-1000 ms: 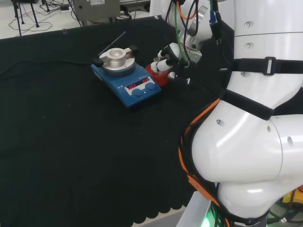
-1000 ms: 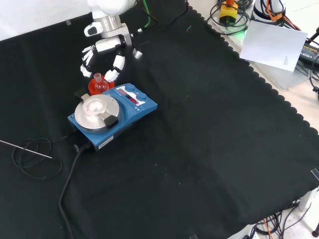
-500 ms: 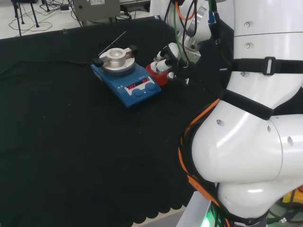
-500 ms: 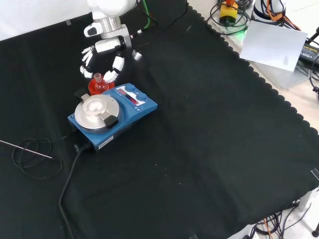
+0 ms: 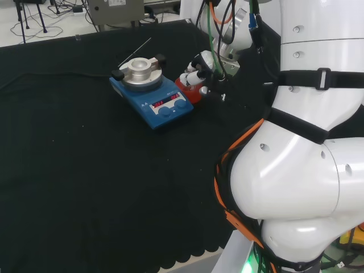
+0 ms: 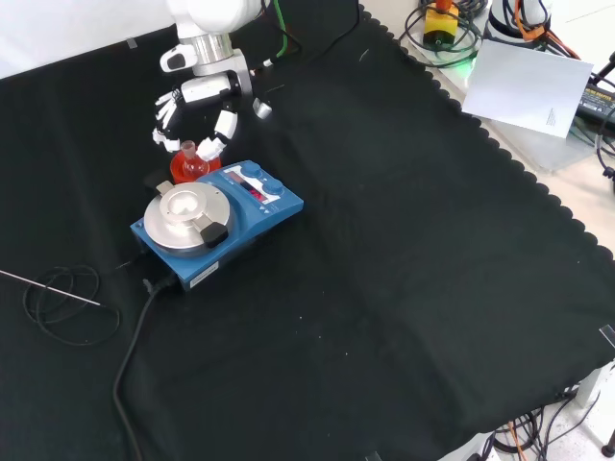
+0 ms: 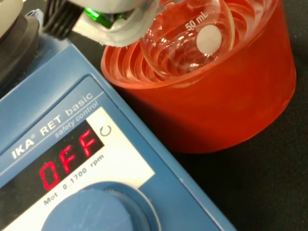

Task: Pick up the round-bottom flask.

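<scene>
A clear round-bottom flask (image 6: 188, 151) sits upright in a red ribbed stand (image 6: 190, 169), just behind the blue stirrer in the front view. The hand (image 6: 199, 104) hangs right above it, open, with its fingers (image 6: 164, 123) on one side of the neck and the thumb on the other, hardly any gap showing on either side. In the head view the hand (image 5: 203, 67) reaches over the flask (image 5: 186, 77) and stand (image 5: 190, 91) from the right. Up close in the wrist view, the glass bulb (image 7: 192, 43) rests in the stand (image 7: 231, 101), beneath a blurred white part of the hand (image 7: 120, 24).
A blue magnetic stirrer (image 6: 219, 219) with a round metal plate stands touching the stand; it also shows in the head view (image 5: 152, 94) and the wrist view (image 7: 86, 159). Its black cable and a thin probe (image 6: 58, 288) lie at the front view's left. White paper (image 6: 533, 86) lies off the cloth.
The hand has crept slightly closer over the flask, drifting a little left in the head view. Flask, stand and stirrer have stayed put.
</scene>
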